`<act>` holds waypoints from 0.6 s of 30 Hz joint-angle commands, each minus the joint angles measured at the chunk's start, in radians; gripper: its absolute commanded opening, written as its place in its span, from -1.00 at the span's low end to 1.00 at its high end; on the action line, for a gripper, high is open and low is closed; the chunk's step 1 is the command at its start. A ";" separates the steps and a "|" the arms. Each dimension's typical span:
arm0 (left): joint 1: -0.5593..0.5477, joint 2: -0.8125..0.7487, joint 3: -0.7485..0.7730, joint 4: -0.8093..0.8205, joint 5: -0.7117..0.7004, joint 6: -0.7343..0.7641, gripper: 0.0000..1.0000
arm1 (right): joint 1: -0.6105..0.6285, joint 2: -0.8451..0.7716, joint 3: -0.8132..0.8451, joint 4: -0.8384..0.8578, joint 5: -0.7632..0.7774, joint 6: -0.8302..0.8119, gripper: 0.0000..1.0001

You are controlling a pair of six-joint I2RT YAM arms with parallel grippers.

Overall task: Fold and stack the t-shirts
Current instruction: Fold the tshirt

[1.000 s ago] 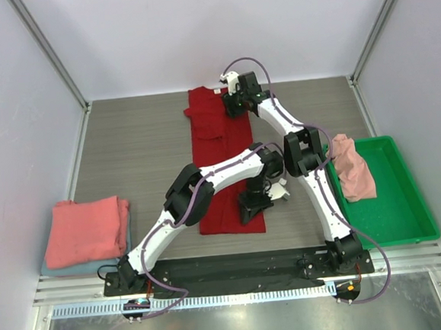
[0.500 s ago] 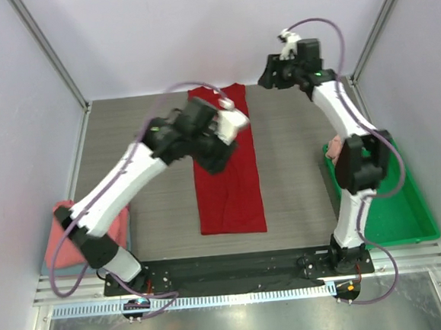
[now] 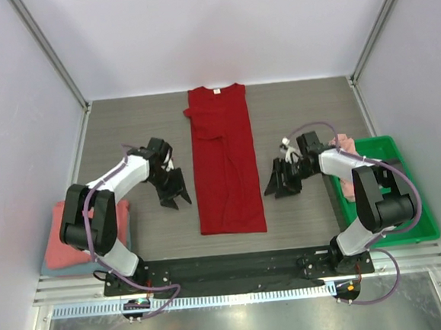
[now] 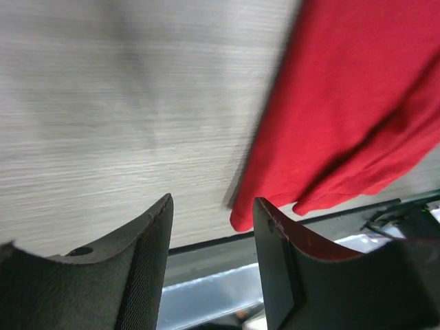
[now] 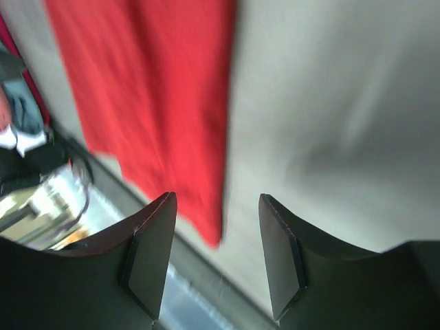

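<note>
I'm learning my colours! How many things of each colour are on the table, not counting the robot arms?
Red shirt: 1
Pink: 2, the left pile and the tray shirt, both partly hidden by arms
Green tray: 1
Blue-grey cloth: 1, under the left pink pile
Total: 5

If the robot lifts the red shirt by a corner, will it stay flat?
Probably not. The red shirt lies limp on the table with a sleeve folded in, so it would likely droop. It looks thin, so it is probably light. Pushed, it would likely bunch up.
</note>
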 commanded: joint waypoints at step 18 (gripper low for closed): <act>-0.159 -0.012 -0.236 0.335 0.151 -0.161 -0.08 | 0.167 0.079 -0.117 -0.072 0.007 0.139 0.16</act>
